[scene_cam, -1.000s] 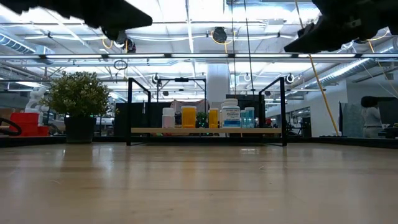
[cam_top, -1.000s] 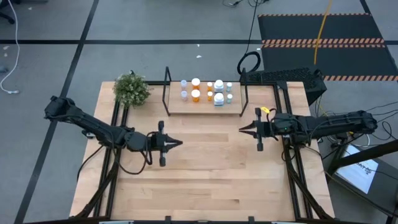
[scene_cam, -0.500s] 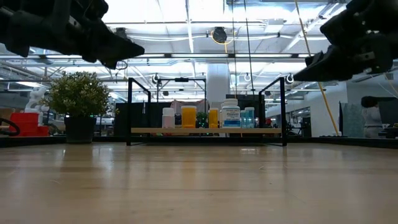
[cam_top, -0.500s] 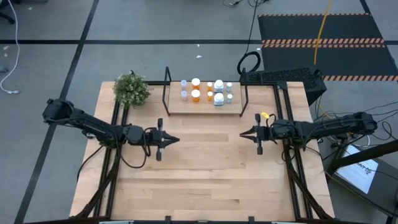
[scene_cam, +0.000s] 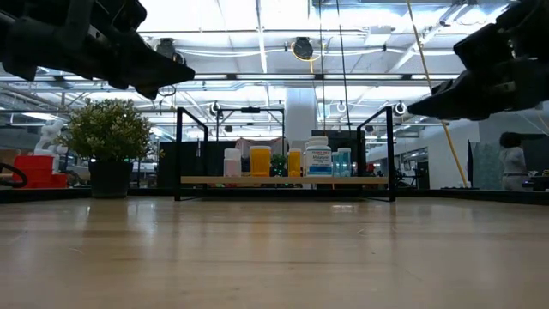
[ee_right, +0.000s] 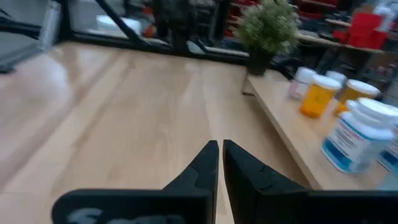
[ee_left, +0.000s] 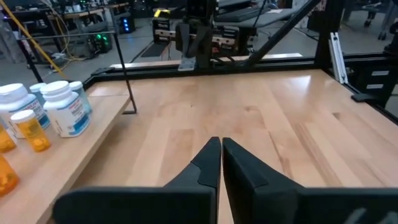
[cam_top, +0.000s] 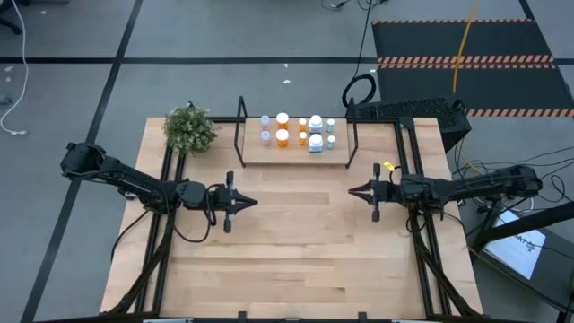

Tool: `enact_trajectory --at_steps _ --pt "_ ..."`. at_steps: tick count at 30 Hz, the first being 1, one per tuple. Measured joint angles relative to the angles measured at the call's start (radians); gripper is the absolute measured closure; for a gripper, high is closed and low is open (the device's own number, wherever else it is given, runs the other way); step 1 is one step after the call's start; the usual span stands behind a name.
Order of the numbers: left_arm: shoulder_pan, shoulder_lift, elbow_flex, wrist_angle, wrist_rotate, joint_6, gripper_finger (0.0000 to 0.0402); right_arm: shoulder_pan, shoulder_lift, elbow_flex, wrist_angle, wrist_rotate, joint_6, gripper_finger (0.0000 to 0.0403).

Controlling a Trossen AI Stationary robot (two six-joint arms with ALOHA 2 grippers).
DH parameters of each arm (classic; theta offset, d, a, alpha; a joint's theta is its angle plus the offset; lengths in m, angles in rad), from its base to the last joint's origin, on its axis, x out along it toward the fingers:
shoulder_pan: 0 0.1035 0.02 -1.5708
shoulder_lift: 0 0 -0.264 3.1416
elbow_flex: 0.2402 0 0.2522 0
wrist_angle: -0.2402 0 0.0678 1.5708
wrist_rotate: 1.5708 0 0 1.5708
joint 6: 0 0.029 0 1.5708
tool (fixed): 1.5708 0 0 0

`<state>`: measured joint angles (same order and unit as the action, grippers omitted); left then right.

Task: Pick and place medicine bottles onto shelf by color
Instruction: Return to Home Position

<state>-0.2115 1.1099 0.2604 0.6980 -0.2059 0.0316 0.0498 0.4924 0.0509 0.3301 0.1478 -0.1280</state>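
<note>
L gripper [cam_top: 251, 203] hovers over the table [cam_top: 296, 260] left of centre and R gripper [cam_top: 352, 190] right of centre, tips facing each other, well apart, both in front of the shelf [cam_top: 269, 155]. Each has fingers pressed together w/ a hairline gap, nothing held. All medicine bottles [cam_top: 299, 131] stand on the shelf btwn its black end frames: pale at left, orange mid, white & greenish at right.
</note>
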Motion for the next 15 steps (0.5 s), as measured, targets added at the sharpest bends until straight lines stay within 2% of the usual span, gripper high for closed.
enact_trajectory --at_steps 5,15 --pt "0.0 0.0 0.0 0.002 -0.001 0.003 0.0398 0.0 -0.098 -0.001 -0.019 -0.021 -0.016 0.0387" --pt "0.0 0.0 0.0 0.002 -0.001 0.0 0.0386 0.0 -0.331 -0.003 -0.16 -0.022 -0.016 0.0387"
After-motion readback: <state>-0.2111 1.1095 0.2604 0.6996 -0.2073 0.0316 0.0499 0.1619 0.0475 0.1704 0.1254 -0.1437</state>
